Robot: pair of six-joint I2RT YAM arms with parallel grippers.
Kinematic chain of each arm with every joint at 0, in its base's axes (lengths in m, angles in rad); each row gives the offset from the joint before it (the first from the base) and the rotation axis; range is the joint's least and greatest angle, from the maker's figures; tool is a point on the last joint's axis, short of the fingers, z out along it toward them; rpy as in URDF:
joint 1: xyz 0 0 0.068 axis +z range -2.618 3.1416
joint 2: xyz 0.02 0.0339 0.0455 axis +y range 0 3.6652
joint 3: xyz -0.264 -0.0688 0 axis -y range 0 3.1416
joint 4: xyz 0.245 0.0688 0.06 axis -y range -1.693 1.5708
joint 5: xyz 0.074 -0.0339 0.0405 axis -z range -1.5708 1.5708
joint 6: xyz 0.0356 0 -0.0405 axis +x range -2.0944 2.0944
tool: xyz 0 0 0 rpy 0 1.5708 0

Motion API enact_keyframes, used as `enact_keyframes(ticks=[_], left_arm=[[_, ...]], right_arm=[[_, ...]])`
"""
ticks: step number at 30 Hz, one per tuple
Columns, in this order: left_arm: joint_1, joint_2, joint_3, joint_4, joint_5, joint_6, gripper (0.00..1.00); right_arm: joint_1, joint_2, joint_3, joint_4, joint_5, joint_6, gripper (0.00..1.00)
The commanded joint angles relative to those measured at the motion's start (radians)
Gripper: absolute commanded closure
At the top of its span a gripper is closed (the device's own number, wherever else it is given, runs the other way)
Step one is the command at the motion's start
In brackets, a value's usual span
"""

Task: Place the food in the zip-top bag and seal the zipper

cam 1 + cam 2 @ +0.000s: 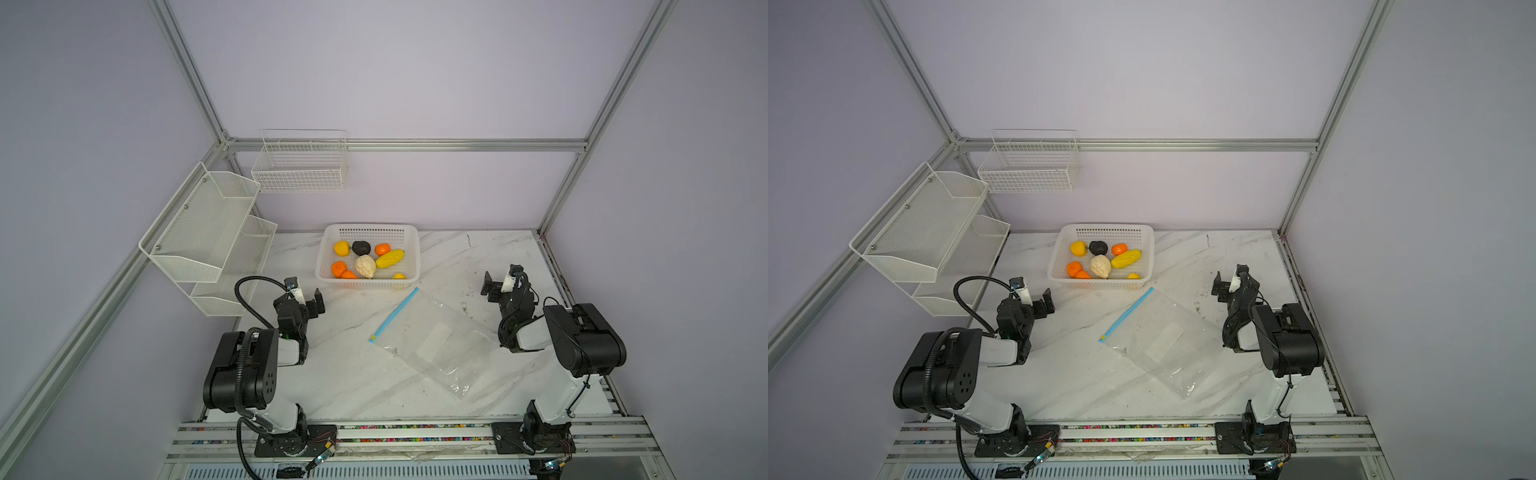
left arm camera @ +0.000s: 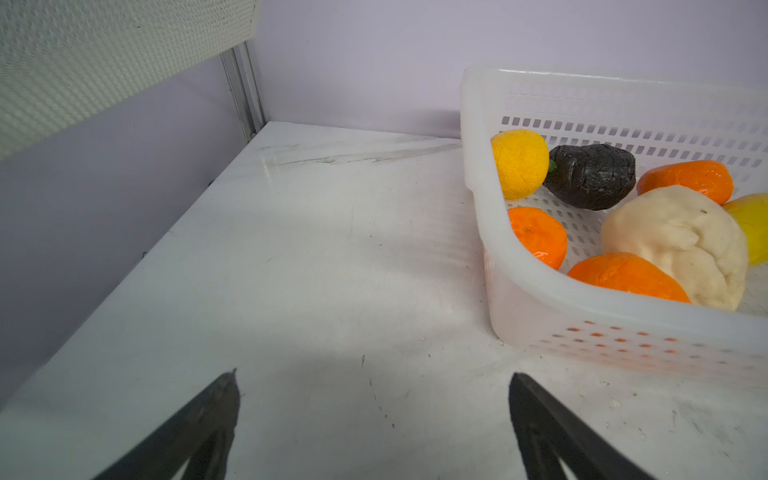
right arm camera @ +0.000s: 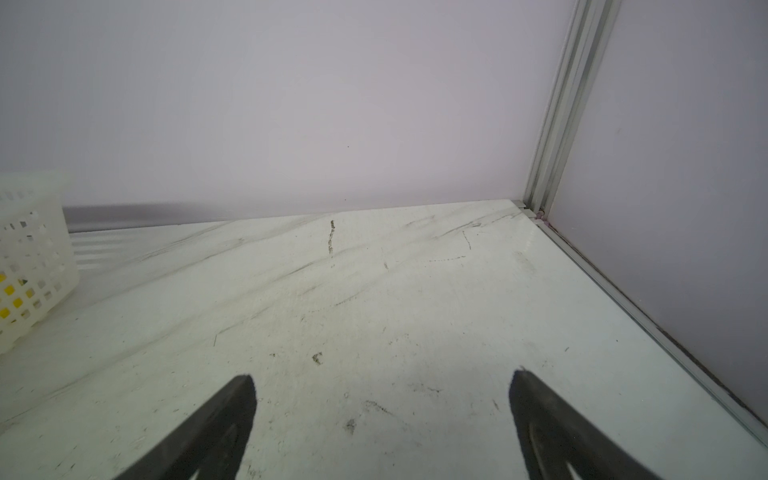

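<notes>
We judge the likeliest trouble to be the zip-top bag (image 1: pixel 436 340) itself. It lies flat and crinkled on the smooth table (image 1: pixel 353 374), and we cannot tell whether its mouth is parted. Thin film lying flat on a hard top gives the fingers little to pinch. A piece pushed against the mouth could simply shove the whole bag along.

The food (image 1: pixel 365 266) is a second risk. The pieces are rounded and crowded in the white basket (image 1: pixel 370 227), and the cream one touches its orange neighbours. A closing grip may squeeze a piece out sideways or knock the others. The yellow slider (image 1: pixel 373 338) on the zipper (image 1: pixel 397 313) is small and easy to miss.

Both grippers stand wide open and hold nothing. The left gripper (image 2: pixel 374 375) hovers left of and nearer than the basket, by its near-left corner, apart from the food inside. The right gripper (image 3: pixel 382 375) sits right of the bag's far corner, over bare table, well apart from the basket.

The bag lies between the two arms, closer to the right one. Its zipper runs diagonally from the slider at the near-left end to a far end just beside the basket's near-right corner.
</notes>
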Motion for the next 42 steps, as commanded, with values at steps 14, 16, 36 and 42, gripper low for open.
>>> enact_keyframes(ticks=[14, 16, 36, 42], left_arm=[[-0.013, -0.023, -0.015, 0.042, -0.004, 0.029, 0.00], [-0.014, -0.023, -0.015, 0.043, -0.005, 0.030, 0.00], [-0.069, -0.026, -0.002, 0.011, -0.145, 0.025, 0.00], [-0.091, -0.038, 0.013, -0.011, -0.217, 0.039, 0.00]], right_arm=[[-0.006, -0.008, 0.002, 0.027, -0.004, -0.003, 0.03], [-0.005, -0.008, 0.002, 0.028, -0.004, -0.002, 0.03], [-0.005, -0.011, -0.007, 0.039, -0.006, -0.002, 0.03], [-0.003, -0.023, -0.012, 0.042, 0.003, -0.011, 0.02]])
